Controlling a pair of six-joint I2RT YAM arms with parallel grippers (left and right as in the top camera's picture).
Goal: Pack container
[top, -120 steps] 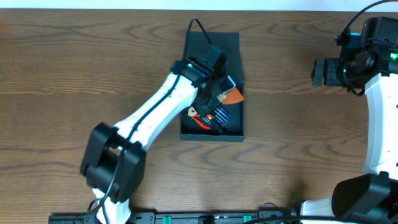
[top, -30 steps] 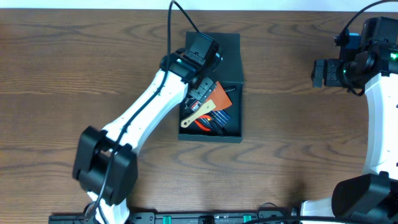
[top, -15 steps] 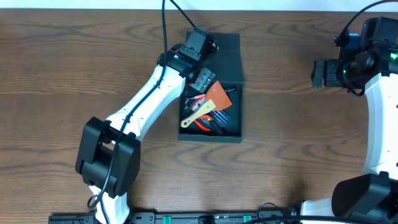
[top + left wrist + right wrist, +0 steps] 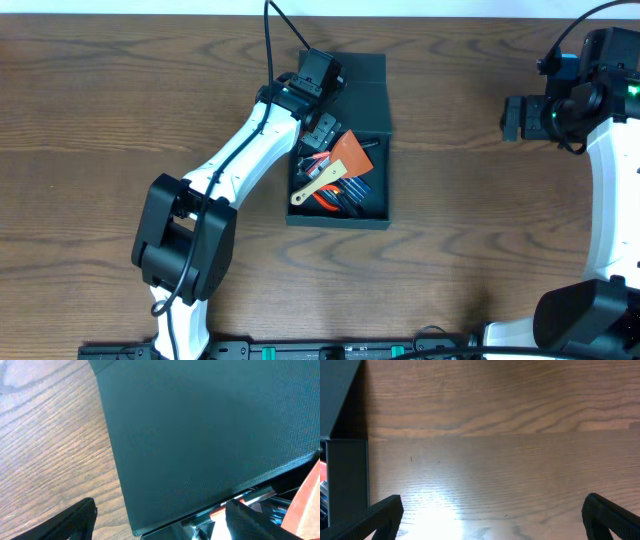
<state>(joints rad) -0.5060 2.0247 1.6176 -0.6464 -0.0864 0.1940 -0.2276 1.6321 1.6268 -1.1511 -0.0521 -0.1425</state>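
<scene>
The container [image 4: 340, 222], a dark teal-grey box, lies in the middle of the table with its flap lid [image 4: 362, 90] folded open at the far end. An orange scraper [image 4: 350, 152] with a wooden handle rests inside on several dark, blue and red tools. My left gripper [image 4: 320, 128] hangs open over the lid's hinge at the box's left side, holding nothing. In the left wrist view the lid [image 4: 200, 435] fills over half the frame, and the left gripper [image 4: 160, 530] straddles its near corner. My right gripper [image 4: 515, 117] stands open and empty at the far right, over bare wood [image 4: 495, 520].
The brown wooden table [image 4: 120, 120] surrounds the box. A black cable [image 4: 285, 30] arches from the left wrist over the table's far edge. In the right wrist view the container's right wall [image 4: 345, 480] shows at the left edge.
My left gripper has drawn back from over the tools toward the lid hinge, and the arm has swung slightly left. The scraper lies still in the box. The right arm has not moved.
</scene>
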